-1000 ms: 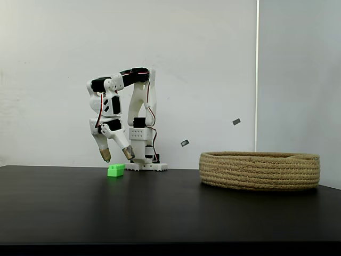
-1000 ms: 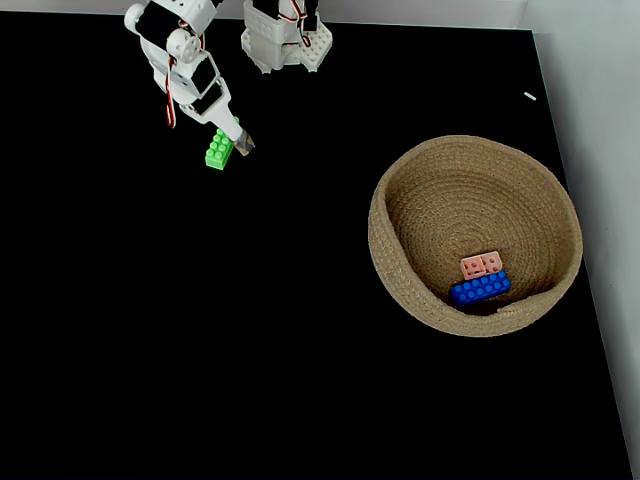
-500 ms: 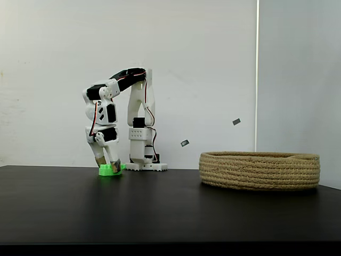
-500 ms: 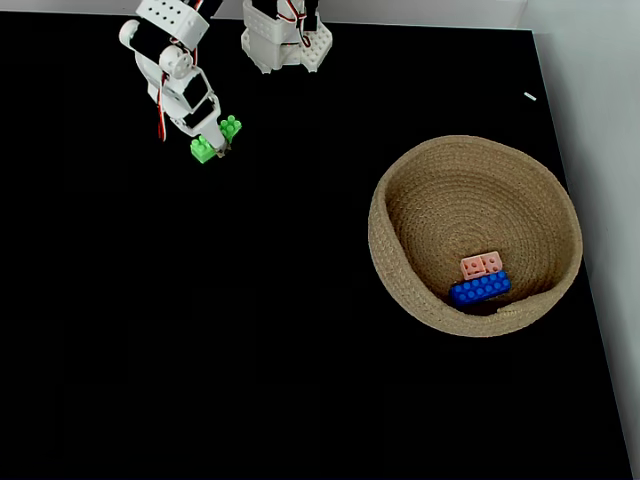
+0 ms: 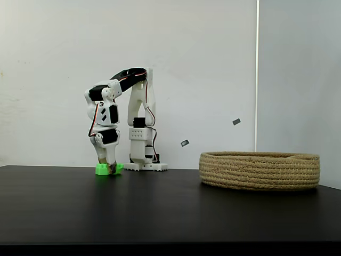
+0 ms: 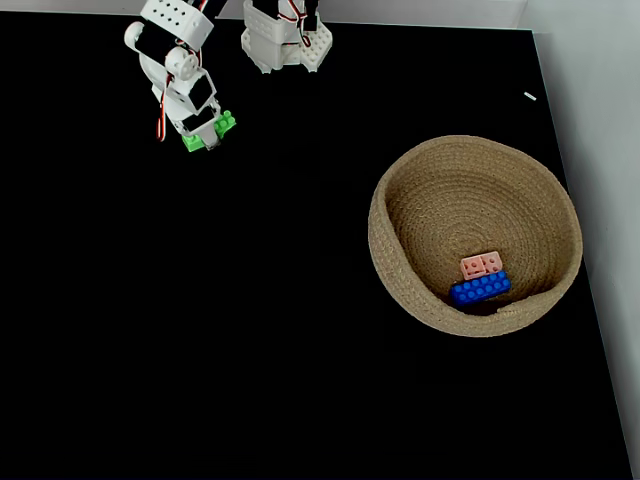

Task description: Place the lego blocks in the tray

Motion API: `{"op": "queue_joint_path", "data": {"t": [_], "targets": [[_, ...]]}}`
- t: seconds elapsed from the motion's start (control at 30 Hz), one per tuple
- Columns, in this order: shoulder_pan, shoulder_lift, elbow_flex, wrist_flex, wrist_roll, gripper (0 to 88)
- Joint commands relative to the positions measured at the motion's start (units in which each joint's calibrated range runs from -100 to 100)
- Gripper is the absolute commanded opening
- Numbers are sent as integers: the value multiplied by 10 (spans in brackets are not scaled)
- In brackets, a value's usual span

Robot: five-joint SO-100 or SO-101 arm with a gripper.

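Small bright green brick [image 5: 107,168], studded, lying flat on the black counter [image 6: 250,330] near the arm's base [image 6: 286,45]; far left in the top-down fixed view [image 6: 205,134], well apart from the basket. Hard moulded plastic by the look of it: most likely very light, stiff, not fragile, with smooth sides that could slip or twist out of a weak pinch. Best taken across its two long flat sides, low on the body, not over the studs.

Jaws [image 5: 110,169] down at counter level, straddling the brick's middle, green ends sticking out on either side in the side-on fixed view. From above, jaws [image 6: 205,138] sitting across the brick, apparently narrowed onto it; full clamping force impossible to confirm, and brick not lifted off the counter. White arm [image 5: 109,114] folded steeply downward above it.

Further out, to the right, wide shallow basket [image 6: 400,290] of coiled tan rope, low-walled, resting on the counter [image 5: 160,213]. Inside it, toward the near wall in the top-down view, pale pink brick [image 6: 481,265] touching a longer blue brick [image 6: 480,288]. Two of three bricks already home, by this reckoning; green one the last. Soft rope floor likely to cushion a drop, so a release from just above the rim should do no harm.
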State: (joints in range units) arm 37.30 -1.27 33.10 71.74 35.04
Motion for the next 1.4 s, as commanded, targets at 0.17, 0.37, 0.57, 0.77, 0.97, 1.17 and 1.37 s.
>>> {"op": "queue_joint_path", "data": {"t": [0.17, 0.37, 0.57, 0.77, 0.97, 1.17, 1.37], "targets": [[-196, -103, -11, 70, -245, 1], [-354, -205, -41, -29, -388, 1], [-499, -240, -121, -61, -478, 1], [-616, -236, -134, -152, -535, 1], [-695, -207, -57, -277, -537, 123], [-698, -212, 5, -354, -553, 297], [-682, -233, 33, -341, -545, 289]]}}
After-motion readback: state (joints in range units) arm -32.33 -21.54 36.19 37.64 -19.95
